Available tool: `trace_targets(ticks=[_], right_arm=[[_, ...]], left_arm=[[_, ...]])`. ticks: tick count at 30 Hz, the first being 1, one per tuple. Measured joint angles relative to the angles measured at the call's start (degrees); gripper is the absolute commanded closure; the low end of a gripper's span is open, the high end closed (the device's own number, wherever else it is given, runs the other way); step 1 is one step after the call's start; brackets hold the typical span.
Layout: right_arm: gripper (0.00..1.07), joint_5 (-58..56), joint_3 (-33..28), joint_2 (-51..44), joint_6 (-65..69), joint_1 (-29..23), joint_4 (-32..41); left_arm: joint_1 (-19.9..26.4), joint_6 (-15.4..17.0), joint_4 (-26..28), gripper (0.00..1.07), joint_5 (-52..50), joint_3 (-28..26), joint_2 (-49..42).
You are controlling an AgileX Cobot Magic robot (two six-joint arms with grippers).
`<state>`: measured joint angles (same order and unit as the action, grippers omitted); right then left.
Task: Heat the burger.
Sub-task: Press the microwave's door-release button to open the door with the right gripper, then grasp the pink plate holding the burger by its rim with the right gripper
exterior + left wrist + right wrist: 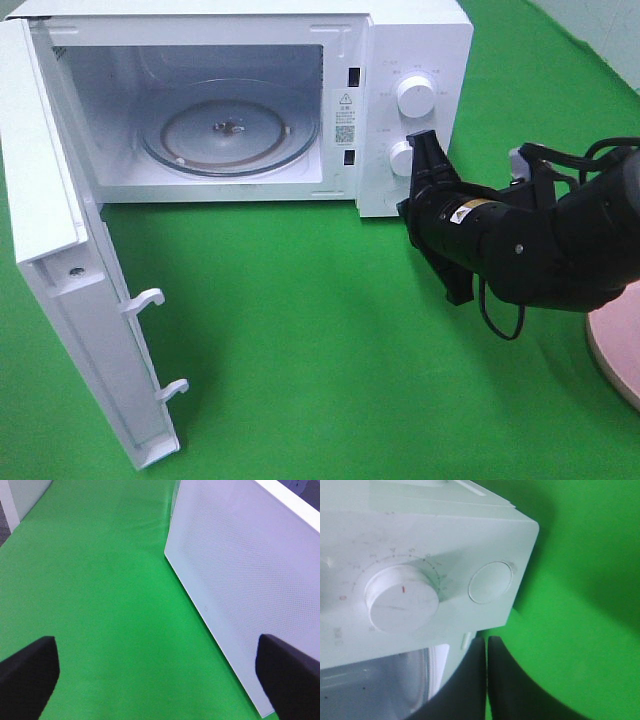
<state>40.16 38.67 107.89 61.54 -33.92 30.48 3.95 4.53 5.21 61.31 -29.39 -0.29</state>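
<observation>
Although the white microwave oven (410,40) stands with its white hinged door (60,300) swung fully open, I find its round glass turntable (230,135) bare: nothing has been loaded.

Progress: I judge the task to be at an early stage. The oven is open and ready to take the load. Left to do, as I judge it: fetch the burger, set it on the turntable, shut the door and turn a dial.

Location of the burger: it shows in none of the three views. Only an edge of a round pink plate (618,350) shows at the right border of the high view, on the green cloth-covered tabletop (300,330); what lies on the plate is out of frame. I cannot tell which way the burger points or how its long axis runs.

Right pincer (425,142): fingers pressed together on nothing, tip just beside the oven's control panel, near the lower white dial (402,158). Its wrist view shows the tip below the flat round white button (490,582) at the panel's corner; I cannot confirm contact.

Left pincer (157,672): spread wide and empty, well above the tabletop beside the outer face of the open door.
</observation>
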Motion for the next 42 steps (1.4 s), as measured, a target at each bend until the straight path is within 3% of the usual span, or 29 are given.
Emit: trace_targets(ticks=[10, 18, 38, 42], right_arm=[[1.07, -13.7, -0.6, -7.5, -22.2, 0.0, -2.8], [1.07, -23.0, -0.6, -11.1, -31.3, 0.0, -8.0], [1.03, -59.0, -0.6, -19.5, -42.3, 0.0, -30.5], [1.02, -64.4, -0.6, -20.6, -43.3, 0.0, -32.2]], left_arm=[[0.0, 0.0, 0.0, 0.07, 0.0, 0.0, 0.0], [0.0, 0.0, 0.0, 0.07, 0.0, 0.0, 0.0], [0.0, 0.0, 0.0, 0.07, 0.0, 0.0, 0.0], [0.0, 0.0, 0.0, 0.07, 0.0, 0.0, 0.0]])
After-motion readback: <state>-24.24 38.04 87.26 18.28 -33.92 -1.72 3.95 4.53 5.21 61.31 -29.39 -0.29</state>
